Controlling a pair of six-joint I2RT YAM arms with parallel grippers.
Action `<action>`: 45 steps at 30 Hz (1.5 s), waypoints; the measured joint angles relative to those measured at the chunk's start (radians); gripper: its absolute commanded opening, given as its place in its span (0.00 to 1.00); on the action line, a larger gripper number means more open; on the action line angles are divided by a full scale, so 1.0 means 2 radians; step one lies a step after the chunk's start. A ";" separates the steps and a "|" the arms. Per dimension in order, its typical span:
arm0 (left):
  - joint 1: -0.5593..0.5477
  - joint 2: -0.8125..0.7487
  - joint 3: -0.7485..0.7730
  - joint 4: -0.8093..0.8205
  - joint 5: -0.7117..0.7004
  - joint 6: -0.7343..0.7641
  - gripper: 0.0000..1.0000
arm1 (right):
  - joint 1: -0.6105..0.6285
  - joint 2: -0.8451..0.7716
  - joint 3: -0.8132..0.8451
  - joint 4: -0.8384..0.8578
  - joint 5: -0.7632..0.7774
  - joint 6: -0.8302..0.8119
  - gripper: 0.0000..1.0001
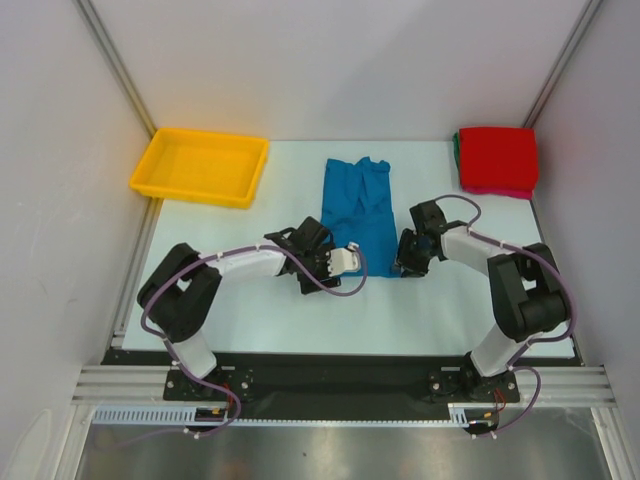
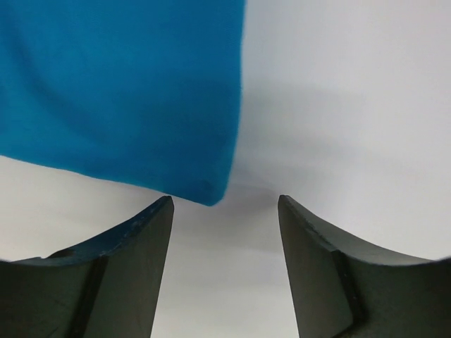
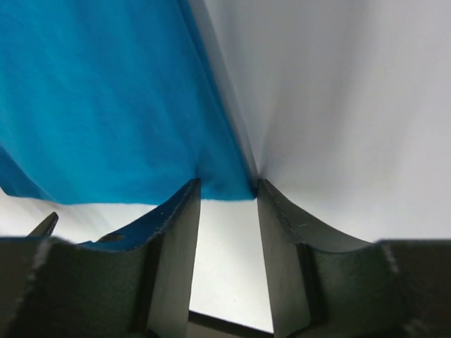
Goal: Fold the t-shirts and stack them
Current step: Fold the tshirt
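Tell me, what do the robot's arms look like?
The left arm and right arm are white links between chunky black joints. Thin purplish cables loop alongside. The left tool and right tool each have two dark, curved fingers.

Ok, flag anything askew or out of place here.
The blue t-shirt lies in a long strip, its far end bunched and uneven. The red t-shirt sits folded in the far right corner. Nothing spilled or damaged.

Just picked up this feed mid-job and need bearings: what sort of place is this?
Probably a lab robot test cell: a white table boxed in by plain white wall panels on aluminium rails, with two black-and-white robot arms bolted at its near edge.
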 measured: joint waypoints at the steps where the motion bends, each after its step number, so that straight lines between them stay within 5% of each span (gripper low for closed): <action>1: 0.000 0.000 -0.003 0.011 -0.008 0.002 0.66 | 0.000 0.003 0.002 0.005 -0.001 0.001 0.39; 5: -0.002 0.000 -0.017 0.054 -0.026 0.007 0.53 | -0.001 0.013 0.003 0.022 -0.005 0.004 0.07; 8: -0.006 0.001 -0.025 0.072 -0.034 0.006 0.01 | -0.002 0.014 0.001 0.028 -0.007 0.007 0.00; 19: -0.006 -0.014 -0.021 0.037 -0.022 -0.019 0.00 | 0.001 -0.054 -0.027 -0.040 -0.009 -0.010 0.00; 34: -0.107 -0.232 -0.016 -0.269 0.091 -0.066 0.00 | 0.165 -0.314 -0.047 -0.320 -0.064 0.111 0.00; 38: -0.087 -0.224 0.033 -0.306 0.119 -0.060 0.00 | 0.145 -0.295 -0.026 -0.343 -0.084 0.109 0.00; 45: 0.035 -0.092 0.173 -0.311 0.159 -0.055 0.00 | 0.008 -0.170 0.069 -0.335 -0.103 0.037 0.00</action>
